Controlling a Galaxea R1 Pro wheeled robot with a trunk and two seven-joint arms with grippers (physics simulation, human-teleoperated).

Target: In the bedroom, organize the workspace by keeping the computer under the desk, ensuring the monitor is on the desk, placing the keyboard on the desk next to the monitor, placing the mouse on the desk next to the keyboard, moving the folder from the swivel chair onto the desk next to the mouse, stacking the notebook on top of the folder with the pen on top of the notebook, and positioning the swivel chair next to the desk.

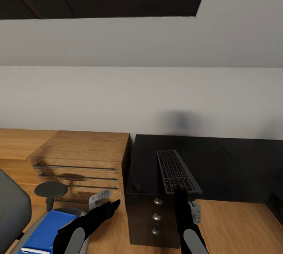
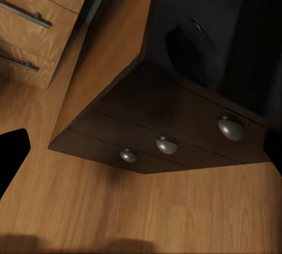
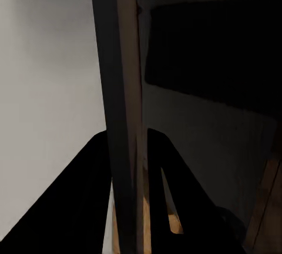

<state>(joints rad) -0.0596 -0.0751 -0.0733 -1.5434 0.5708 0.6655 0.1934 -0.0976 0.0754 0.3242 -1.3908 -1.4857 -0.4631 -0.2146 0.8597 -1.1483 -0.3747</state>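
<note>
1. On the desk [image 1: 220,167], black top against the white wall, the keyboard [image 1: 177,171] lies flat, its long axis running away from us, near end jutting slightly past the front edge above a dark drawer unit [image 1: 155,216] with three round knobs.
2. Our right gripper [image 1: 181,192] is at that near end. In the right wrist view a thin slab stands edge-on between the two dark fingers [image 3: 82,207]; we judge the jaws closed on the keyboard's short edge.
3. Our left gripper [image 1: 112,205] hangs free over the wood floor, between the oak drawers [image 1: 78,163] and the dark unit. Its fingertips read as a single point in the head view; we cannot tell whether they are parted or together. Nothing is in it.
4. Low at left: the folder [image 1: 45,232], bright blue, lies on the chair [image 1: 13,207] seat, not yet moved.
5. Handling, keyboard: slim, stiff, probably light. Held by one short end it will lever down at the far end, and smooth plastic may slip. We think sliding it on the desktop is safer than lifting; if lifting, a grip nearer the middle of a long edge.
6. Handling, folder: flat, thin, likely a bit flexible. It sits flush on padding, so take an overhanging edge or corner.
</note>
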